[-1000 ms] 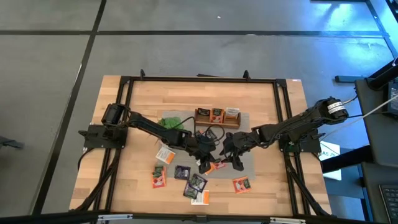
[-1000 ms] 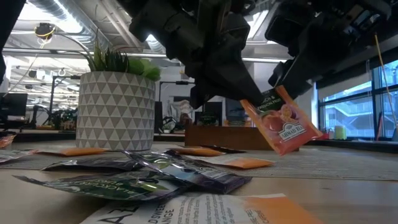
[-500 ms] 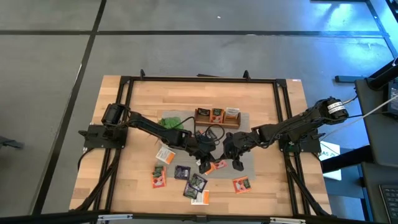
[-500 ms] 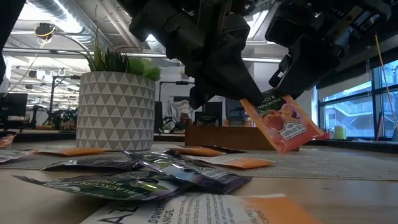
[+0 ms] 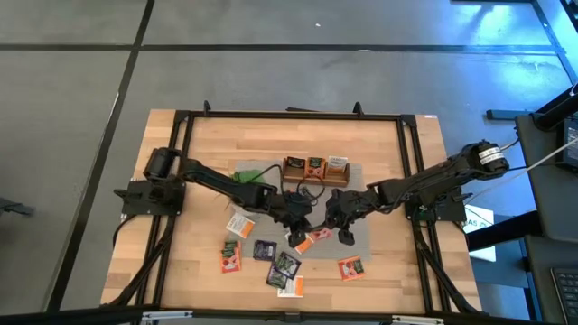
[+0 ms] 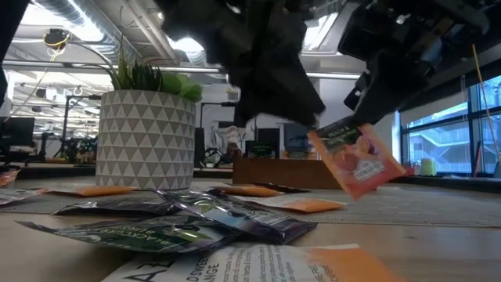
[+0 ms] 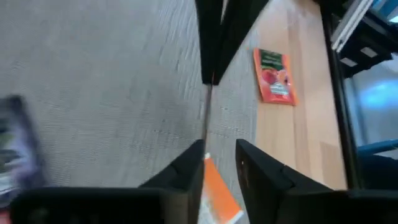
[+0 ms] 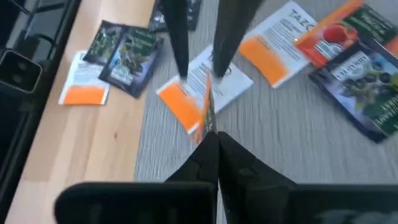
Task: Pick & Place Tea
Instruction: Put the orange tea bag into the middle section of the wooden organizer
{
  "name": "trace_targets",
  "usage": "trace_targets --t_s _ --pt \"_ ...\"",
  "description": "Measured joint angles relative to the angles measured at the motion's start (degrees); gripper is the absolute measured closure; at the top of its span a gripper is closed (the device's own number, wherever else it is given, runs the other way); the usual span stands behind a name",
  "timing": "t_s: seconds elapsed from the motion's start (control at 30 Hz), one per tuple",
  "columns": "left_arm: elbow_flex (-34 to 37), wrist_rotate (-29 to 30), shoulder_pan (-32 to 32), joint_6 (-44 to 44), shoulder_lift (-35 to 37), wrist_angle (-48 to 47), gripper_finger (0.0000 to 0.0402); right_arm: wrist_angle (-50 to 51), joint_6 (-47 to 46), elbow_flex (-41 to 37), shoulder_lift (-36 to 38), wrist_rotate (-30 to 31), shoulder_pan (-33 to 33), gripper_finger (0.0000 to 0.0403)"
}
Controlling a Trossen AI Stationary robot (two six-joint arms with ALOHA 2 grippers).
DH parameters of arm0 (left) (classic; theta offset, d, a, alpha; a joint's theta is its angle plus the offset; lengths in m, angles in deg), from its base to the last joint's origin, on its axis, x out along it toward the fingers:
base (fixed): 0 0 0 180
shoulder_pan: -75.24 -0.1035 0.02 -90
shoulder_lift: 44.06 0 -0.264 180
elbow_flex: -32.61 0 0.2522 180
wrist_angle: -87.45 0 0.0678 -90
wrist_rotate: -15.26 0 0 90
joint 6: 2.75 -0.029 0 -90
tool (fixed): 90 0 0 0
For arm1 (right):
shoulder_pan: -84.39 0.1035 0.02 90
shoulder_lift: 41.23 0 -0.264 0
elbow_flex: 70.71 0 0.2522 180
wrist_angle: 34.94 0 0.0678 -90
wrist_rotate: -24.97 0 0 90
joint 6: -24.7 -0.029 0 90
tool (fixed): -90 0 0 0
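An orange-red tea sachet (image 6: pixel 356 160) hangs tilted above the grey mat (image 5: pixel 363 236) at the table's middle; it also shows in the high view (image 5: pixel 312 240). My right gripper (image 8: pixel 214 140) is shut on it. My left gripper (image 7: pixel 221 168) is open, with one finger on either side of the sachet's other end, which shows edge-on (image 7: pixel 206 134). Several more sachets, orange-red, dark purple and white with orange, lie flat on the near half of the table (image 5: pixel 271 257). My left gripper: the sachet's edge (image 7: pixel 204 163) lies close along the inner side of one finger; whether it touches, I cannot tell. My right gripper pinches the sachet's upper edge (image 8: pixel 207 119) between its two shut fingers, slanting down from the table's right. The sachet hangs tilted, clear of the mat.
A brown wooden three-compartment box (image 5: pixel 315 169) holding sachets stands behind the grippers. A potted plant in a white patterned pot (image 6: pixel 145 125) stands at the box's left. One orange-red sachet (image 5: pixel 350 267) lies alone toward the near right.
My left gripper has drawn slightly up off the sachet's upper corner. The sachet has sunk a little and tipped slightly in my right gripper's hold, staying clear of the mat.
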State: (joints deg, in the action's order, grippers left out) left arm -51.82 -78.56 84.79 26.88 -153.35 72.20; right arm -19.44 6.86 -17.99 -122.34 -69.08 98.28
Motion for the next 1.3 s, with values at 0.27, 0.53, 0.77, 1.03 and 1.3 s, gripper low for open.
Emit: trace_targets --t_s 0.27,0.53,0.77,1.03,1.3 --pt "4.97 18.77 2.10 -6.51 11.59 1.54 0.0281 6.52 4.41 0.00 9.31 9.32 -0.93 0.0400" --pt "20.27 25.28 5.57 -16.93 22.61 25.86 0.0285 5.77 10.60 0.13 20.67 14.31 -5.87 0.0401" --pt "33.90 13.30 7.70 -22.39 29.21 46.96 0.0282 5.10 15.59 0.04 18.32 14.98 -12.95 0.0399" --pt "36.70 13.04 10.76 -26.40 30.86 52.51 0.0285 -7.72 20.26 -4.03 15.71 3.61 -25.57 0.0400" --pt "36.70 13.06 11.13 -27.43 30.84 52.34 0.0282 -26.48 19.62 -17.68 15.18 1.37 -29.77 0.0399"
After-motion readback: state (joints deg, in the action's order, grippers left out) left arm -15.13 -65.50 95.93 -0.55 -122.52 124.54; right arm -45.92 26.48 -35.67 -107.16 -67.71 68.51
